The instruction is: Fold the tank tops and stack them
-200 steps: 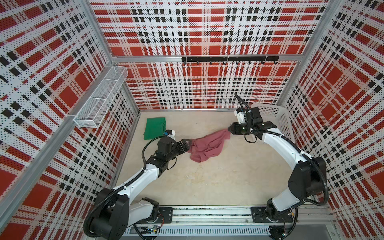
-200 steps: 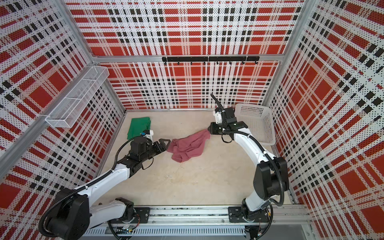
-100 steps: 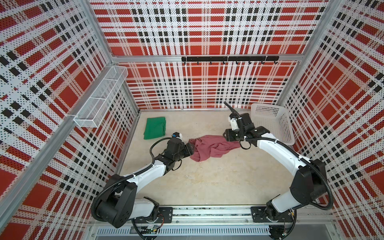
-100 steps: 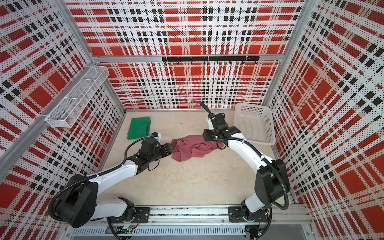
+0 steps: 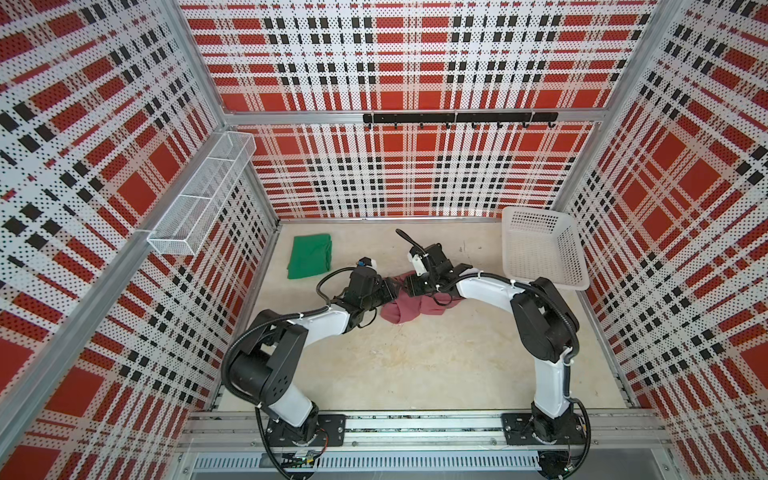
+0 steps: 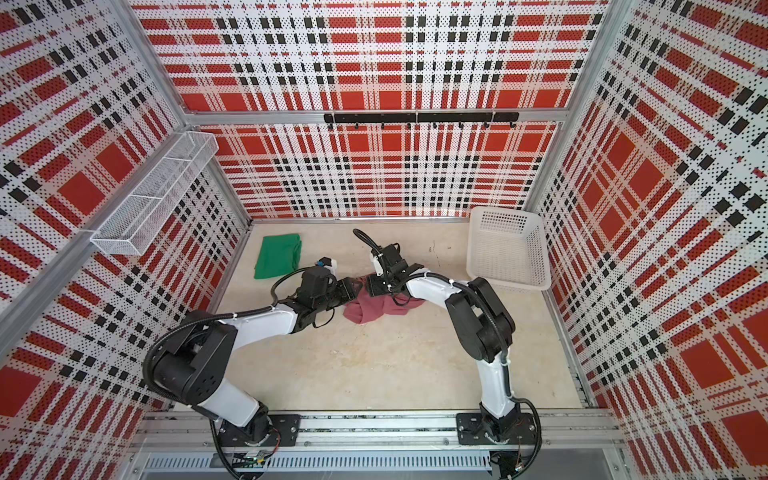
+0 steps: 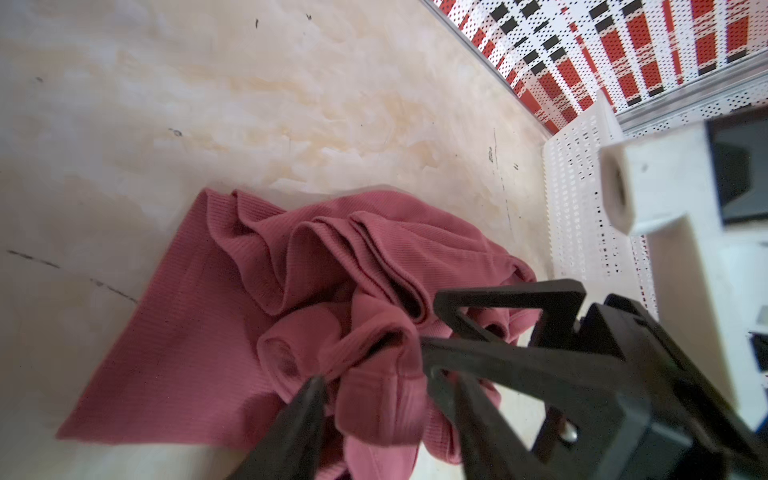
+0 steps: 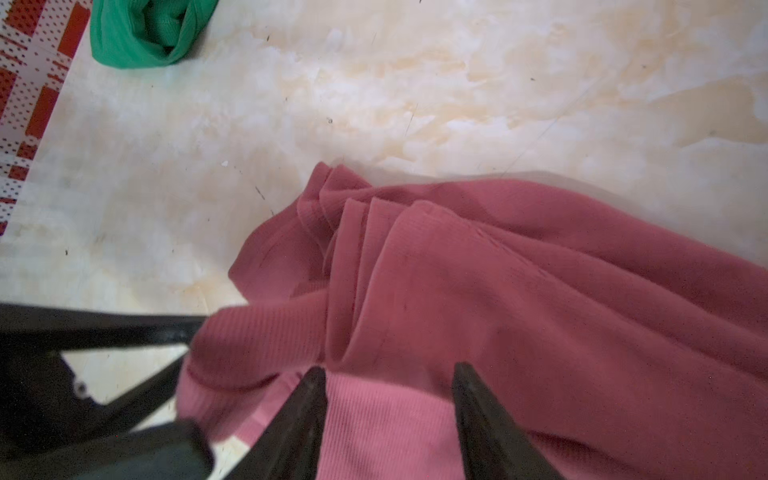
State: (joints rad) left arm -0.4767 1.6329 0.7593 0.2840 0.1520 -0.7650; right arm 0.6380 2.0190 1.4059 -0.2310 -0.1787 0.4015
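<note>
fold-and-stack task, seen at a middle stage. the green tank top (image 5: 311, 256) lies as a compact folded rectangle toward the back left of the surface (image 5: 415, 365), clear of both arms. its fold looks finished.

the pink tank top (image 5: 401, 311) lies in a crumpled heap near the middle of the surface, well apart from the green one. the wrist views show loose pleats and a rolled edge, and no clean fold line can be seen.

both arms meet over the heap's far edge, and in both top views the tools sit just beside each other.

- left tool (image 7: 384, 378): jaws part-way apart with a roll of pink cloth between them. whether they pinch it cannot be told.
- right tool (image 8: 388, 368): jaws spread, tips over pink cloth, nothing visibly pinched.

the white basket (image 5: 540, 249) stands at the back right, and no garment can be seen in it.

progress, as a judgement: roughly half. one garment is folded. the pink one has yet to be spread flat and folded, and the two have yet to be stacked, since they lie apart.
</note>
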